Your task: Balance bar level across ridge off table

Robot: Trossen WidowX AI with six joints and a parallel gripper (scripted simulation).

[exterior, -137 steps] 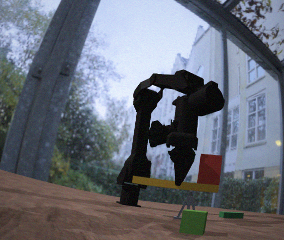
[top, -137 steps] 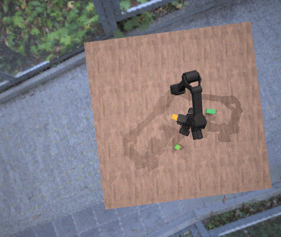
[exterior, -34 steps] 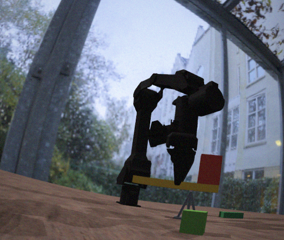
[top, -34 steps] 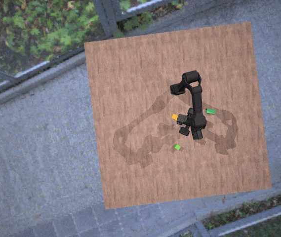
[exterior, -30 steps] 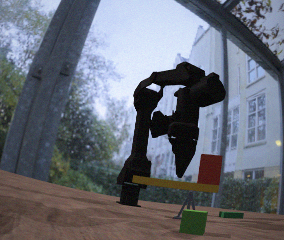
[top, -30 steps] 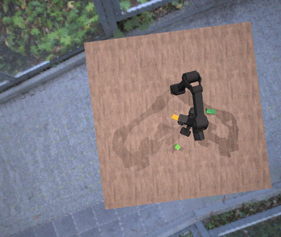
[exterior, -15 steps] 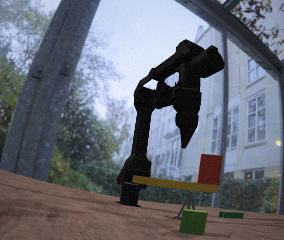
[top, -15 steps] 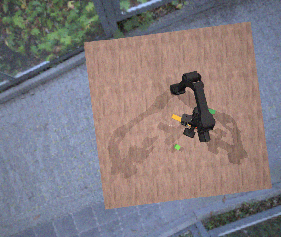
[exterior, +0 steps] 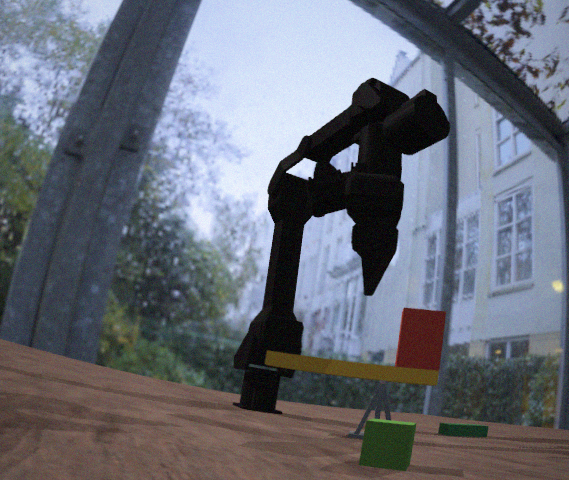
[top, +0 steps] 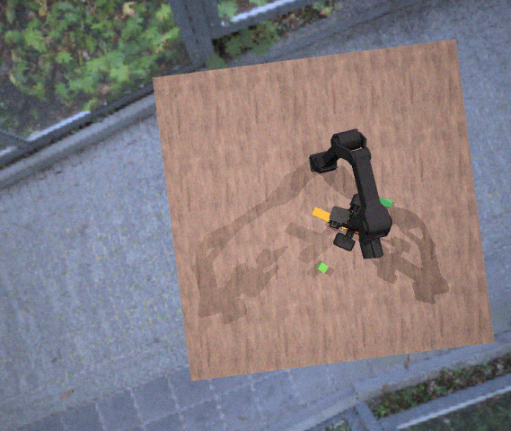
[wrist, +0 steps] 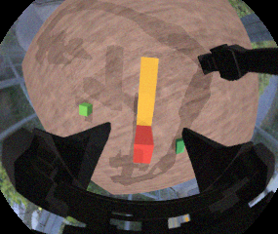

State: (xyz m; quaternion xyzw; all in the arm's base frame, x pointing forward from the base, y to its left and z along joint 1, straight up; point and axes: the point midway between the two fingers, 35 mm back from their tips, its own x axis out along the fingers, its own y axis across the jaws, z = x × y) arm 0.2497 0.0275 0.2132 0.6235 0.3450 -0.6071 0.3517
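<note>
The yellow bar [top: 320,214] [exterior: 325,364] [wrist: 148,93] lies across the top of the grey ridge [exterior: 379,397], both ends off the table. It looks about parallel to the table in the exterior view, whose view is tilted. A red block [exterior: 420,338] [wrist: 143,146] stands on the bar's end, and the ridge is under the bar nearer that end. My gripper [exterior: 370,293] [wrist: 148,129] is wide open and empty, above the bar and apart from it. In the top view the arm hides the bar's red end and the ridge.
A light green cube [top: 322,267] [exterior: 386,445] [wrist: 85,109] sits on the table [top: 246,324] to one side of the bar. A flat darker green block [top: 386,202] [exterior: 463,429] [wrist: 179,146] lies on the other side. The arm's base [top: 322,162] [exterior: 259,390] stands on the darker block's side, level with the bar's plain end.
</note>
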